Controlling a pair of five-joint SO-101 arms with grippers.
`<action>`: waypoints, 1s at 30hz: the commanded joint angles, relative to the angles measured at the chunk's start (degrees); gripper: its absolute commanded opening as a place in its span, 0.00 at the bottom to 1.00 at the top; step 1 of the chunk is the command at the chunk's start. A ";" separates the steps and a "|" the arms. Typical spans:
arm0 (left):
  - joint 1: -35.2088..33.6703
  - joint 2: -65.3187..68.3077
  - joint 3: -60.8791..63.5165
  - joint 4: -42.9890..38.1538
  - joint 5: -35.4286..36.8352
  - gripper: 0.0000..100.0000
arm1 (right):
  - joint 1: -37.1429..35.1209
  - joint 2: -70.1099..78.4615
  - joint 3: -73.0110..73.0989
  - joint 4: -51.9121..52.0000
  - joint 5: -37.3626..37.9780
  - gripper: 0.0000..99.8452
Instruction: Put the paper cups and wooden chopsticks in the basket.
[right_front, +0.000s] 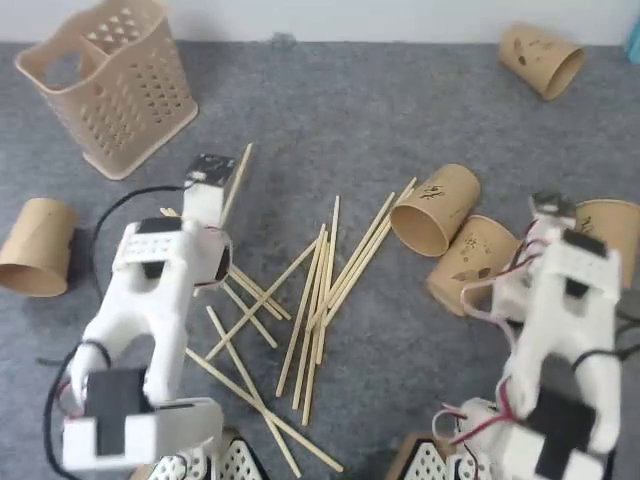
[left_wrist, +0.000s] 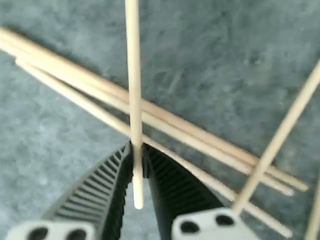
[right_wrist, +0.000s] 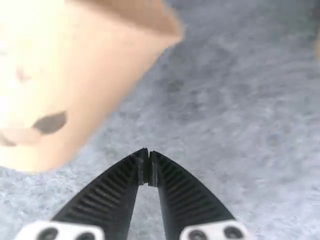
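Basket (right_front: 130, 110): stands upright at the far left of the tabletop (right_front: 330, 110), well apart from the pile.
Left claw (left_wrist: 136, 147): clamped on one held chopstick (left_wrist: 132, 90), pinched close to its near end; the stick crosses above others lying on the grey surface.
Step in hand: judged as the chopstick stage, with one stick gripped and not yet in the basket.
Next move: carry it far and left to the basket, then tip it end-down into a compartment; gripped so near its end, it may pivot.
Loose chopsticks (right_front: 320, 290): scattered at the centre.
Paper cups (right_front: 435, 208): five on their sides, one at left, the rest at right.
Right claw (right_wrist: 148, 155): tips together on nothing, just beside a cup; it must part before any grasp.
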 joint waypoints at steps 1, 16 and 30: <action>-1.76 -13.10 7.60 -3.87 -1.76 0.01 | -3.82 -8.22 6.51 -4.18 0.44 0.01; -1.23 -29.71 9.98 5.63 2.37 0.01 | -2.15 -5.76 -18.20 8.92 0.88 0.01; -3.34 -15.12 12.18 -9.49 5.19 0.01 | -0.31 49.89 -98.02 27.12 1.14 0.01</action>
